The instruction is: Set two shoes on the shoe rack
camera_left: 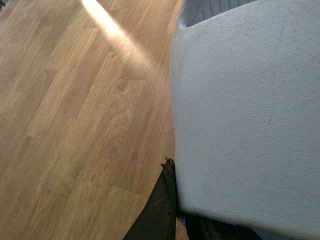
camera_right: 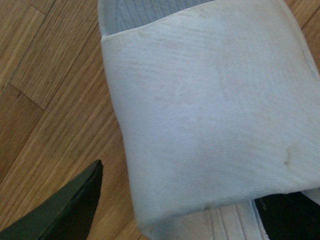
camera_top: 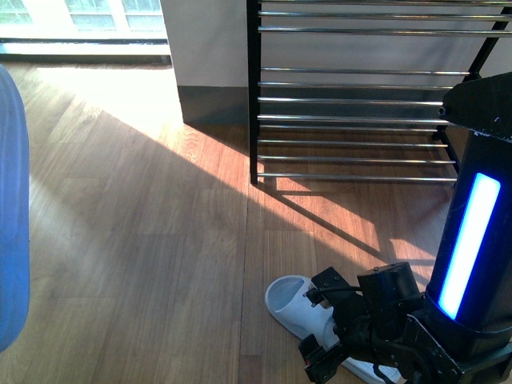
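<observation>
Floor slide (camera_top: 290,308) lay on the wood floor (camera_top: 160,240) in front of the shoe rack (camera_top: 352,101), not on it. Its long axis ran diagonally, one rounded end aimed left and toward the rack, the other back under the robot. Couldn't swear which end was the toe. The right gripper (camera_top: 324,324) was spread wide over its strap, one finger (camera_right: 65,210) clear of the side, gripping nothing. The other pale blue one, the raised slide (camera_top: 12,208), sat blurry at the far left of the front view, long axis up-and-down there. The left gripper (camera_left: 182,225) looked clamped on its edge.
</observation>
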{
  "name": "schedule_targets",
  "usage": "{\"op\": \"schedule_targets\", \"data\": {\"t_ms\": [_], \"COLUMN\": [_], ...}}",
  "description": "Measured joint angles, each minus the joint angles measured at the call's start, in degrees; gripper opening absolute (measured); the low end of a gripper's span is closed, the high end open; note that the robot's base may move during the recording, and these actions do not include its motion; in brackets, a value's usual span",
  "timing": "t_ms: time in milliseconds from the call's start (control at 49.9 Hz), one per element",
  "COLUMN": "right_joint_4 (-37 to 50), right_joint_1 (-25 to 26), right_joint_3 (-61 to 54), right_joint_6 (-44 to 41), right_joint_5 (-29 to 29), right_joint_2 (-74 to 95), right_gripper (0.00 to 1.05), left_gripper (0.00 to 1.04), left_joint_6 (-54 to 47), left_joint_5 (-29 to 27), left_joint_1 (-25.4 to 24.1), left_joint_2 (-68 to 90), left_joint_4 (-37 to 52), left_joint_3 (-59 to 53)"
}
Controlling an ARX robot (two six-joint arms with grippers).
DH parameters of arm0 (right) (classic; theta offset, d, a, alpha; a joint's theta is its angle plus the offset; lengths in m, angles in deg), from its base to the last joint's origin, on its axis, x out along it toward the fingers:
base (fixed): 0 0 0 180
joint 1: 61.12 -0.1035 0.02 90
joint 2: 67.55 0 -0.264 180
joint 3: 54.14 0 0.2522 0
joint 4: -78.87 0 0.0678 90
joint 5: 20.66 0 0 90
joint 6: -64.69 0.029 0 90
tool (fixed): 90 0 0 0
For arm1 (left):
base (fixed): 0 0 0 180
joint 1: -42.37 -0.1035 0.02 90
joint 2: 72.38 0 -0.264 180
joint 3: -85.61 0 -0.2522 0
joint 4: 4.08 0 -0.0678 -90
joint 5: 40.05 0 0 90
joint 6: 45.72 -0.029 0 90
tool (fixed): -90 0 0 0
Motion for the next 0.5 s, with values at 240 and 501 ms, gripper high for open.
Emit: {"op": "schedule_targets", "data": {"t_ms": [240, 501], "right_joint_4": [0.48, 9.05], "right_joint_1": [0.15, 1.90], "right_joint_3": [1.64, -4.09], "right_joint_6": [1.20, 5.07], "right_joint_5": [1.51, 7.34], "right_joint_2": [0.22, -3.82], "right_gripper": [0.40, 0.01], "left_gripper": [0.02, 0.02], "left_joint_6": [0.00, 0.00], "left_joint_5": [-0.02, 0.00], "left_joint_1": [0.00, 0.00], "left_joint_2": [0.00, 0.00], "left_joint_4": [0.00, 0.00], "left_joint_3": [0.00, 0.00]}}
